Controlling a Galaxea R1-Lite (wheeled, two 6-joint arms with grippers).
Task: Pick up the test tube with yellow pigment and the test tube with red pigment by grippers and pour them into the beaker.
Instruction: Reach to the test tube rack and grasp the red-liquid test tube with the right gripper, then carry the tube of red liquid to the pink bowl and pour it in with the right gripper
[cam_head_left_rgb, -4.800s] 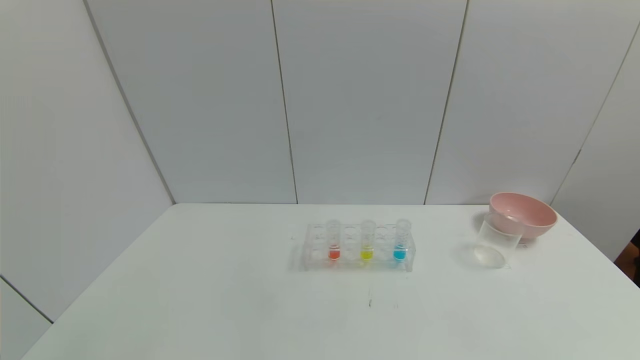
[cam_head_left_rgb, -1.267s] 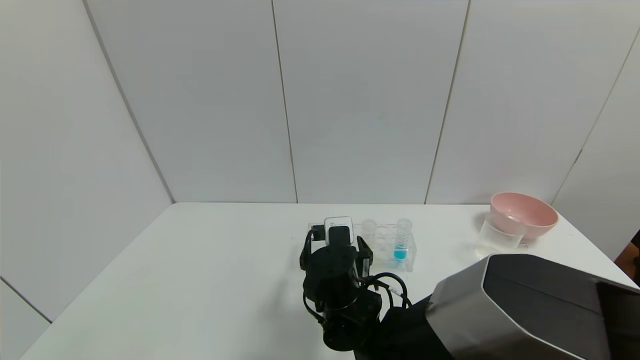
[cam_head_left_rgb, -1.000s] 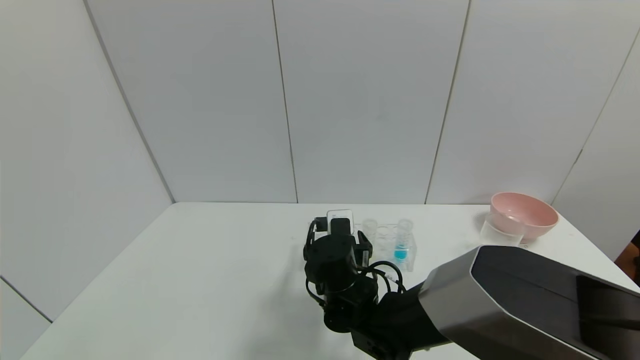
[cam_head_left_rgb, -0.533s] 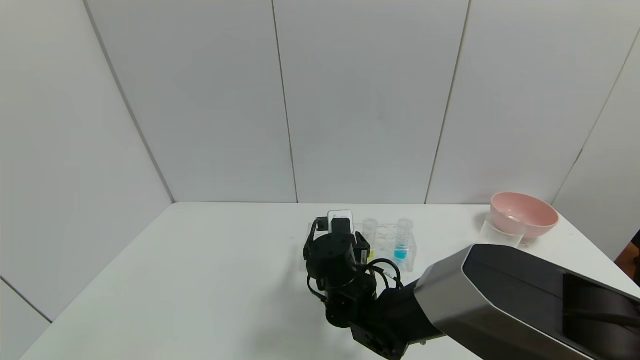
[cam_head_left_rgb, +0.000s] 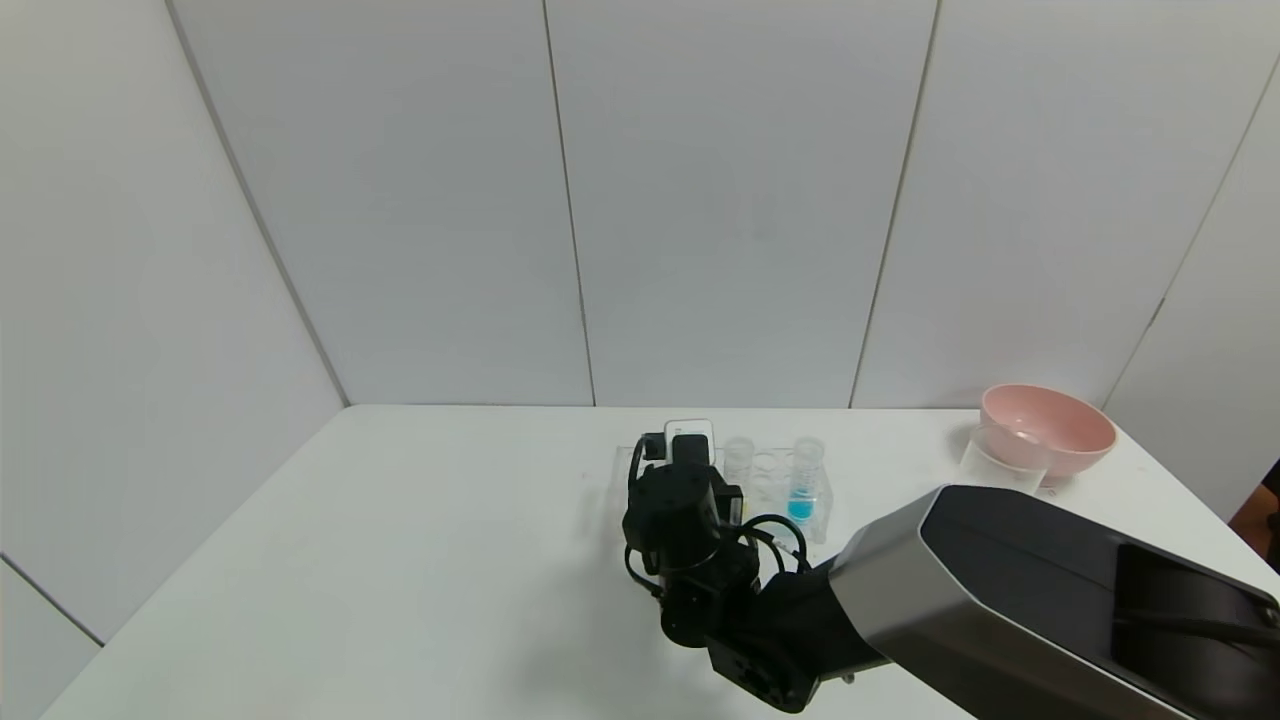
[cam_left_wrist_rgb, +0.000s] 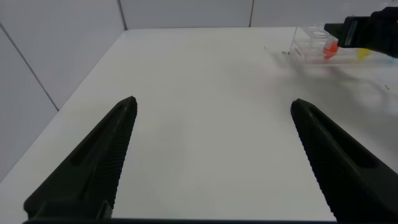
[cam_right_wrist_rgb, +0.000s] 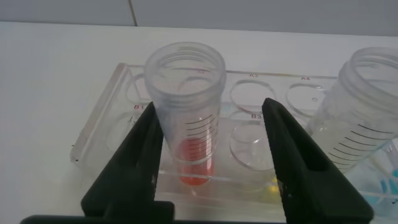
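My right gripper (cam_right_wrist_rgb: 211, 109) is open at the clear tube rack (cam_right_wrist_rgb: 106, 127). Its fingers stand on either side of the test tube with red pigment (cam_right_wrist_rgb: 186, 112), which is upright in the rack and closer to one finger. The test tube with yellow pigment (cam_right_wrist_rgb: 367, 112) stands two holes further along the rack. In the head view the right wrist (cam_head_left_rgb: 685, 495) hides the red tube, and the yellow tube's top (cam_head_left_rgb: 738, 455) shows beside it. The beaker (cam_head_left_rgb: 1003, 462) stands at the far right. My left gripper (cam_left_wrist_rgb: 212, 101) is open and empty over bare table.
A tube with blue liquid (cam_head_left_rgb: 803, 485) stands at the rack's right end. A pink bowl (cam_head_left_rgb: 1048, 428) sits right behind the beaker. My right arm's grey housing (cam_head_left_rgb: 1000, 600) fills the lower right of the head view. Panelled walls stand behind and to the left of the table.
My right arm has come in from the lower right and reached forward to the rack. Over the last second its wrist has shifted slightly right and forward over the red tube.
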